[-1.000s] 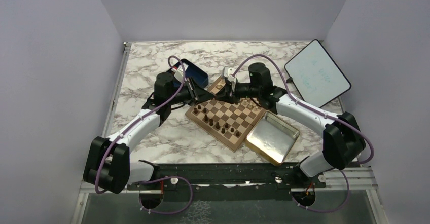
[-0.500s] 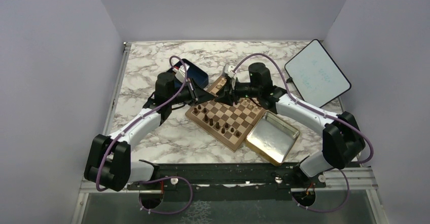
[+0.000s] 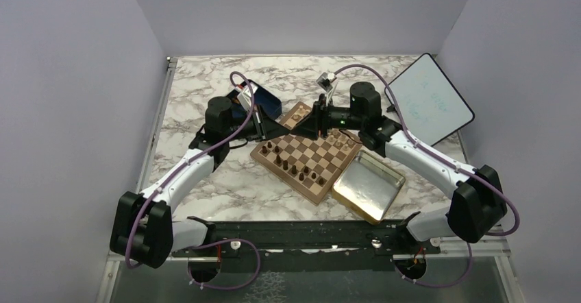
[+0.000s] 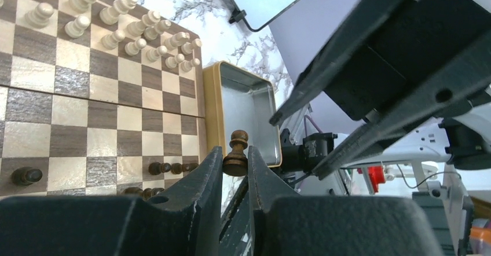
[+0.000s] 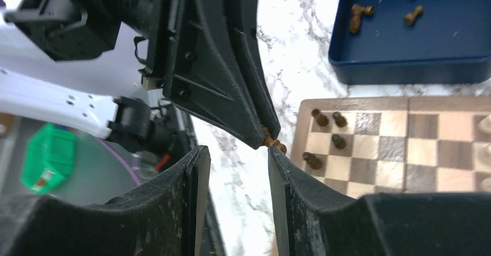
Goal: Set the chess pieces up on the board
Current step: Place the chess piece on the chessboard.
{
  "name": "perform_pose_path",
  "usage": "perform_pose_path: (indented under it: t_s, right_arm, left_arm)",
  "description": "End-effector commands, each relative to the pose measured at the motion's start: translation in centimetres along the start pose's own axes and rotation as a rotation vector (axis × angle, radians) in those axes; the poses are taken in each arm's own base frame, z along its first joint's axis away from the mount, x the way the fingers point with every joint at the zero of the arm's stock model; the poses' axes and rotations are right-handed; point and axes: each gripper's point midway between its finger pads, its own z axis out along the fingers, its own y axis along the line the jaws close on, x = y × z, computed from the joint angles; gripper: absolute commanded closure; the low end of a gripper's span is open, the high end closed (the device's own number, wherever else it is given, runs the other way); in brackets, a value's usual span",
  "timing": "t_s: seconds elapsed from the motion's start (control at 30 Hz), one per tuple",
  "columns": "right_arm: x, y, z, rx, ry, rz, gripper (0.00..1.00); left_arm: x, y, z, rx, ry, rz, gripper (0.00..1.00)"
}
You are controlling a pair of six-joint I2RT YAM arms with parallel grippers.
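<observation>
Dark brown pawn (image 4: 236, 153) pinched nearly level in the left gripper (image 4: 234, 164), base clamped between the two tips, head pointing out past them. Right wrist view puts it just off the left corner of the board (image 3: 310, 160), over the marble table (image 3: 199, 90); it is held well above the surface.

Right gripper (image 5: 233, 169): jaws parted, gap bare, aimed at the left claw's tip and close to it.

Board: dark chess pieces (image 5: 339, 142) stand on the squares nearest the left arm, in the two outer rows. Pale chessmen (image 4: 134, 29) are lined up in two rows along the opposite side.

Blue box (image 5: 405, 47) sits on the marble just beyond the board's left corner, with several more dark pieces lying loose on its floor.

Gold-rimmed tray (image 3: 366, 186) lies just beside the board's edge on the right arm's side.

White slab (image 3: 428, 97) at the far right of the table carries faint greenish handwriting, several short lines, too washed out to read.
</observation>
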Motion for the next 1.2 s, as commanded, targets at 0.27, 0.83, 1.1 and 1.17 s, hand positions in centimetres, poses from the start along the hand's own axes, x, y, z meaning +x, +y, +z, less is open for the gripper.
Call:
perform_pose_path:
  t_s: [0.27, 0.83, 1.1, 1.17]
  right_arm:
    - [-2.1, 2.6, -0.4, -0.11, -0.095, 0.409, 0.67]
    - [-2.0, 2.9, 0.3, -0.185, -0.111, 0.496, 0.68]
    - [-2.3, 2.5, 0.5, -0.165, -0.119, 0.507, 0.66]
    - [-2.4, 2.5, 0.6, -0.168, -0.122, 0.512, 0.66]
  left_arm:
    - [-1.2, -5.4, -2.1, 0.149, -0.053, 0.218, 0.86]
    - [-1.2, -6.7, -2.6, 0.187, -0.065, 0.24, 0.86]
    - [-0.9, -6.7, -2.7, 0.193, -0.061, 0.25, 0.86]
    - [-0.8, -6.6, -2.7, 0.195, -0.059, 0.252, 0.86]
